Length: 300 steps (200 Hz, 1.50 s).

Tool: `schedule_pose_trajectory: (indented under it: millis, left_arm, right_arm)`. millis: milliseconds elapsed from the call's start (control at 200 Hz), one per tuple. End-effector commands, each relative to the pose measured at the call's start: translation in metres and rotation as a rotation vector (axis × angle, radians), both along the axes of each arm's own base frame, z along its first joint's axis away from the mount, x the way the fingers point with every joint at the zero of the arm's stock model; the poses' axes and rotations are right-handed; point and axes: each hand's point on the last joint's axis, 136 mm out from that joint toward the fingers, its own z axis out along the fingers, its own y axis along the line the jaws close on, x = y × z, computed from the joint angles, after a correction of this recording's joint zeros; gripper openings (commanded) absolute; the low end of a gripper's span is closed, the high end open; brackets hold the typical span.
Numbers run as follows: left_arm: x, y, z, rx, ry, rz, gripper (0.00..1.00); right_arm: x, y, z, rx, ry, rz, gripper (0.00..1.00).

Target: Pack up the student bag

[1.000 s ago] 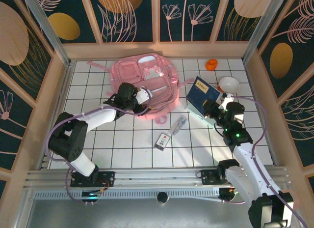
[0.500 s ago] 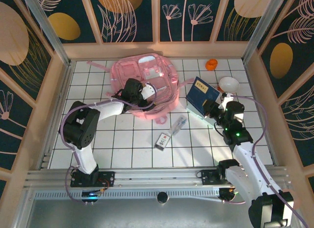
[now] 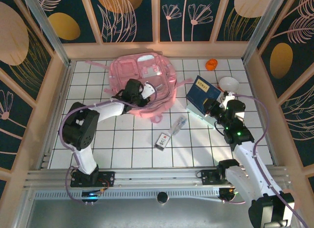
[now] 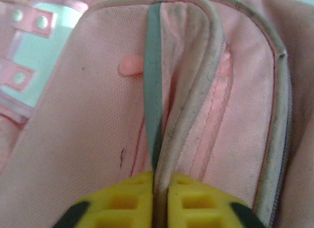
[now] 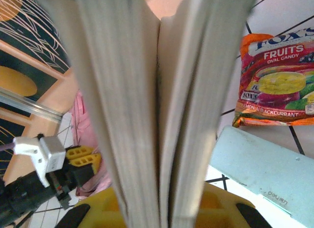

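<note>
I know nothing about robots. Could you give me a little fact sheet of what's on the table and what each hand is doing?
left hand: shut on a piped edge of the pink student bag
right hand: shut on a blue book, to the right of the bag
bag position: lying flat at the far side of the table
loose items: Fox's Fruits candy bag, white bowl, small dark packet
</note>
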Motion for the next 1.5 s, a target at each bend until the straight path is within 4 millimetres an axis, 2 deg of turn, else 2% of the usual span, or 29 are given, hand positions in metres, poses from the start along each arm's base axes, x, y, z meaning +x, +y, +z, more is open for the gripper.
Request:
schedule_pose_trajectory:
  millis: [0,75,160,175,200,290,335,370,380,400,520,656,906,1011,1126,1336,1496]
  left_arm:
    - [-0.009,0.016,0.052,-0.082,-0.051,0.086,0.00]
    - [-0.021,0.024,0.067,-0.115,-0.043,0.116,0.00]
    - [-0.035,0.023,0.089,-0.199,-0.020,0.127,0.00]
    - [-0.041,0.025,0.084,-0.206,0.002,0.132,0.00]
    - [-0.045,0.024,0.088,-0.232,0.015,0.139,0.00]
    - [-0.052,0.023,0.108,-0.327,0.031,0.163,0.00]
    - [-0.050,0.022,0.119,-0.364,0.026,0.181,0.00]
    - [-0.050,0.023,0.120,-0.378,0.034,0.196,0.00]
    - [-0.047,0.021,0.131,-0.395,0.019,0.194,0.00]
    - [-0.044,0.019,0.138,-0.409,0.014,0.196,0.00]
    - [-0.031,0.013,0.166,-0.472,0.007,0.222,0.00]
    - [-0.018,0.010,0.187,-0.543,0.002,0.265,0.00]
    - [-0.007,0.002,0.197,-0.636,0.045,0.307,0.00]
    - [-0.004,0.001,0.196,-0.637,0.044,0.315,0.00]
    - [-0.003,-0.001,0.194,-0.639,0.052,0.310,0.00]
    - [-0.002,-0.012,0.203,-0.709,0.078,0.275,0.00]
    - [-0.002,-0.018,0.214,-0.735,0.081,0.250,0.00]
  right_arm:
    - [0.010,-0.004,0.033,0.082,-0.066,-0.051,0.00]
    - [0.014,-0.001,0.033,0.124,-0.057,-0.051,0.00]
    - [0.019,0.001,0.034,0.165,-0.043,-0.058,0.00]
    - [0.019,0.001,0.034,0.170,-0.040,-0.061,0.00]
    - [0.021,0.000,0.034,0.182,-0.034,-0.068,0.00]
    - [0.022,-0.003,0.034,0.213,-0.009,-0.104,0.00]
    - [0.021,-0.004,0.035,0.229,-0.002,-0.113,0.00]
    - [0.020,-0.004,0.035,0.243,0.001,-0.117,0.00]
    - [0.019,-0.004,0.036,0.247,0.003,-0.118,0.00]
    - [0.019,-0.004,0.036,0.254,0.005,-0.120,0.00]
    - [0.013,0.000,0.037,0.304,0.051,-0.121,0.00]
    - [0.004,0.011,0.036,0.355,0.100,-0.133,0.00]
    - [-0.017,0.019,0.027,0.384,0.169,-0.245,0.00]
    - [-0.023,0.034,0.024,0.429,0.177,-0.219,0.00]
    - [-0.024,0.061,0.020,0.480,0.192,-0.147,0.00]
    - [-0.011,0.107,0.022,0.550,0.170,-0.031,0.00]
    - [0.006,0.125,0.016,0.662,0.146,-0.038,0.00]
